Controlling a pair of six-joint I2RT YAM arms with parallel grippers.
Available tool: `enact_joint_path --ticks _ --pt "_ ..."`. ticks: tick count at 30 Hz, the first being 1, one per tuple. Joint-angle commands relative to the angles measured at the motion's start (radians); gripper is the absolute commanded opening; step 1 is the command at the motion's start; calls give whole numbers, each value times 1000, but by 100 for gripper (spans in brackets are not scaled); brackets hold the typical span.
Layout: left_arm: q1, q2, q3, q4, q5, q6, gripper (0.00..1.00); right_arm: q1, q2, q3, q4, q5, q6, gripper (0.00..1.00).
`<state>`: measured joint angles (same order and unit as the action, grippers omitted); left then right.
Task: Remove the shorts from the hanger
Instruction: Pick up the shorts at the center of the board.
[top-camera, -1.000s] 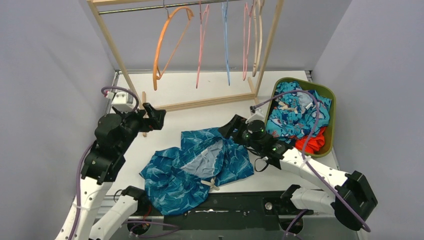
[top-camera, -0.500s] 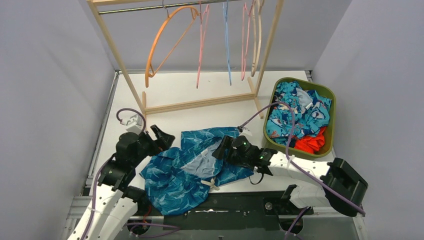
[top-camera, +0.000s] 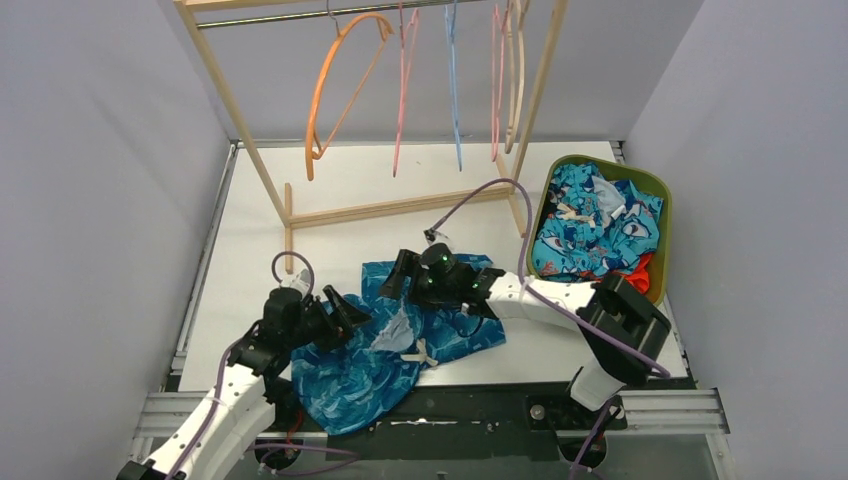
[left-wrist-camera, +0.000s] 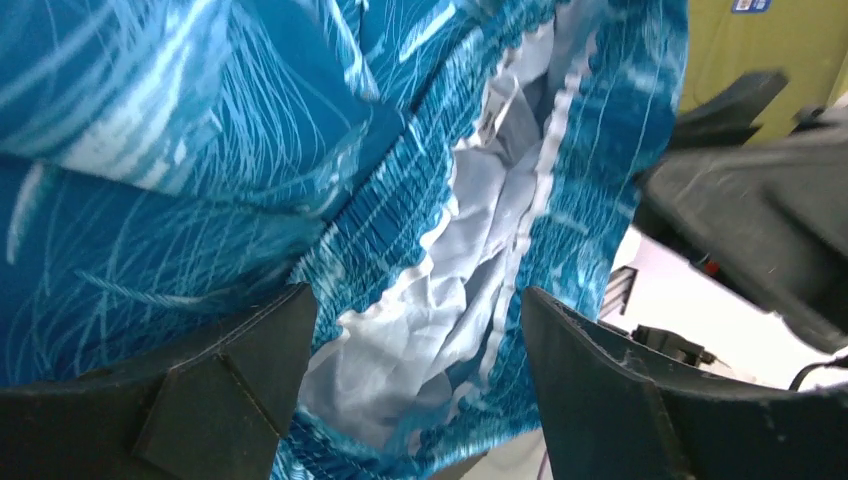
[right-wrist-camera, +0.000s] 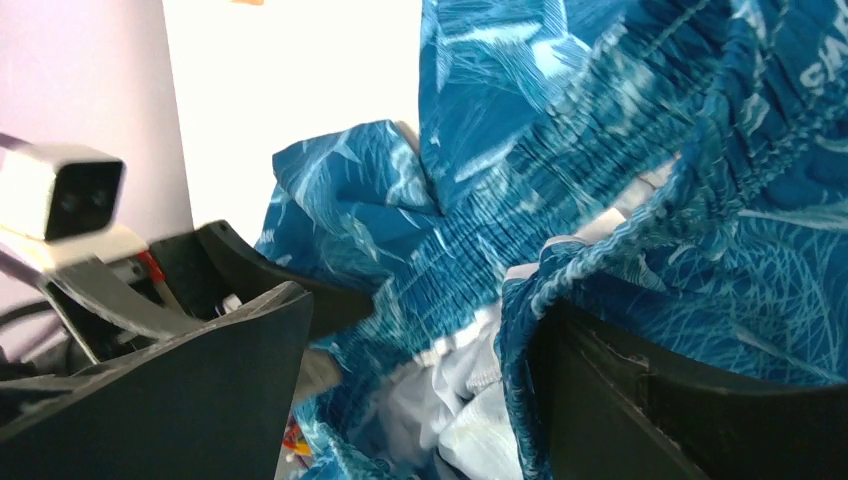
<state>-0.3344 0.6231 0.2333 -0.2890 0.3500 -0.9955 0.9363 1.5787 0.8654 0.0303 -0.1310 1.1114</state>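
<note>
Teal leaf-print shorts (top-camera: 352, 372) lie crumpled on the table (top-camera: 250, 250), the waistband running between the arms. Left gripper (top-camera: 350, 310) and right gripper (top-camera: 393, 280) both gape wide, straddling it from opposite sides.

Wooden clothes rack (top-camera: 400, 207) stands toward the back of the white table (top-camera: 250, 260). An olive green bin (top-camera: 666, 240) sits at the table's right edge, just beside the rack's right foot. Plain grey walls (top-camera: 90, 150) on both sides.
</note>
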Motion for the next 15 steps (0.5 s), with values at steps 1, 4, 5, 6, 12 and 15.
enact_joint_path --ticks 1,4,5,6,12,15 --pt "-5 -113 -31 117 54 -118 72 -6 91 125 -7 -29 -57 78" --pt "-6 -183 -49 101 48 -161 66 3 155 182 -69 -29 -64 78" --pt "-6 -203 -52 90 41 -166 63 7 174 200 -96 -14 -65 78" --pt "-6 -220 -52 73 33 -169 61 13 189 219 -132 6 -71 78" --pt "-8 -300 22 -71 -82 -176 54 42 283 349 -363 150 -149 80" --pt "-6 -321 111 -166 -186 -138 56 67 333 394 -437 222 -173 82"
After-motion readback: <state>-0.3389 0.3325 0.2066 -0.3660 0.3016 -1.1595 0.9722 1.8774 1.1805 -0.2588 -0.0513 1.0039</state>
